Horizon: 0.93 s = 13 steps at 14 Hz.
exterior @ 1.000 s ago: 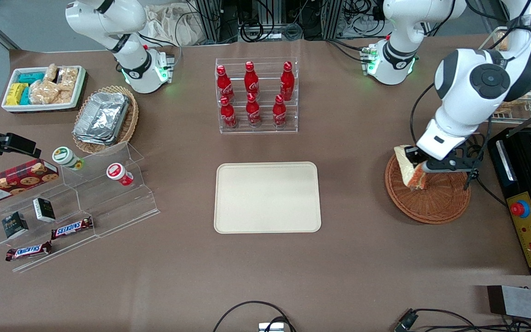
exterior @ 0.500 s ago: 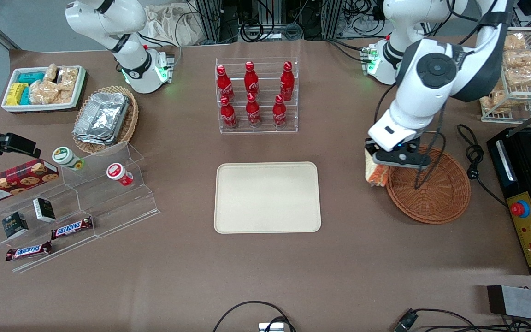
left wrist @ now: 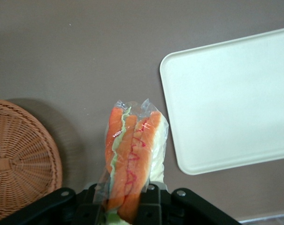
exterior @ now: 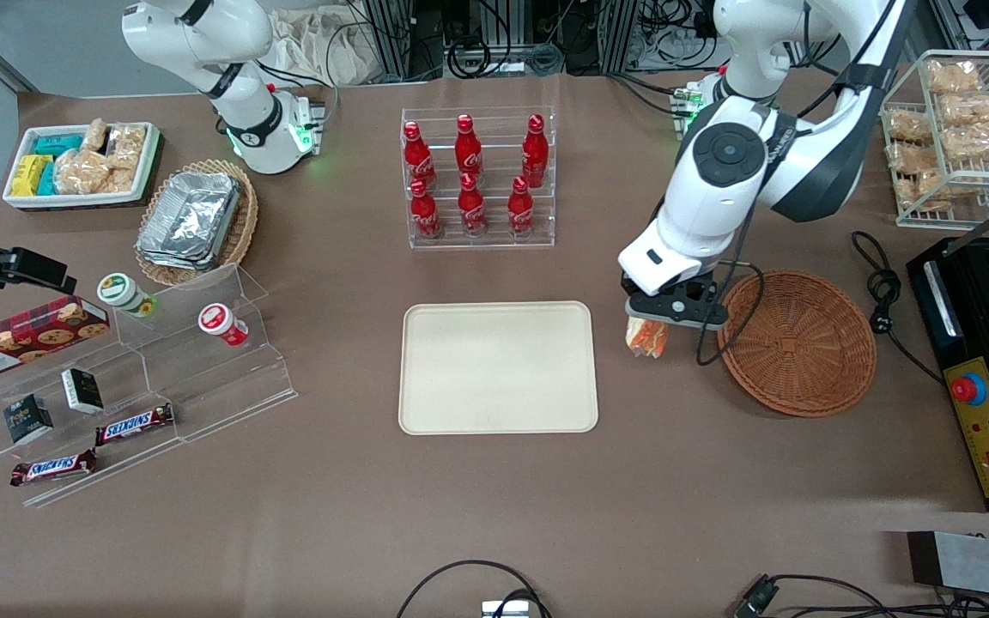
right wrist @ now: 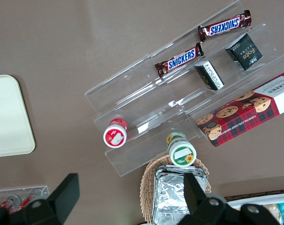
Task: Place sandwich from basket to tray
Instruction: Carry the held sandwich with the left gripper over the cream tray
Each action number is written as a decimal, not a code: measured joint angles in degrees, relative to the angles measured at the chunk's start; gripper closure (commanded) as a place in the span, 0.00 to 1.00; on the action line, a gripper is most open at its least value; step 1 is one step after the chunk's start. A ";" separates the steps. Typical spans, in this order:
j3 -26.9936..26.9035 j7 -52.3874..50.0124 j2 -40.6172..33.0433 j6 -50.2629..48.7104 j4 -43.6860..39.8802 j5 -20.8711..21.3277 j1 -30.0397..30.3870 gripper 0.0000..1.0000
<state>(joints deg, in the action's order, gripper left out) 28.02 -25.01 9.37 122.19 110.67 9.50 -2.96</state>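
My left gripper [exterior: 651, 330] is shut on the wrapped sandwich [exterior: 647, 338] and holds it above the table, between the cream-beige tray [exterior: 498, 367] and the reddish-brown wicker basket [exterior: 797, 342]. In the left wrist view the sandwich [left wrist: 132, 154] shows orange, red and green filling, pinched between the black fingers [left wrist: 153, 204]. The tray [left wrist: 231, 98] and the basket [left wrist: 20, 159] lie on either side of it. The basket holds nothing.
A clear rack of red cola bottles [exterior: 477, 176] stands farther from the camera than the tray. A black appliance [exterior: 988, 360] and a wire rack of bagged snacks [exterior: 954, 120] stand at the working arm's end. Acrylic shelves with snacks [exterior: 125, 386] lie toward the parked arm's end.
My left gripper has carried the sandwich sideways toward the tray, and is now past the basket's rim.
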 measured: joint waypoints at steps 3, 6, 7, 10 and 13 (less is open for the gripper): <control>0.82 -9.24 5.22 0.01 -4.83 4.02 -2.99 0.78; 0.90 -15.39 10.43 0.00 -9.13 7.34 -6.30 0.79; 0.90 -16.71 11.74 0.00 -9.91 8.39 -7.05 0.79; 0.90 -20.39 15.79 -0.01 -12.36 11.88 -8.54 0.79; 0.99 -22.96 20.12 0.00 -14.48 15.62 -10.62 0.79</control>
<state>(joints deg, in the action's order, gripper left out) 29.01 -47.97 29.49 122.19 96.18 25.12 -13.58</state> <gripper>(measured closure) 0.793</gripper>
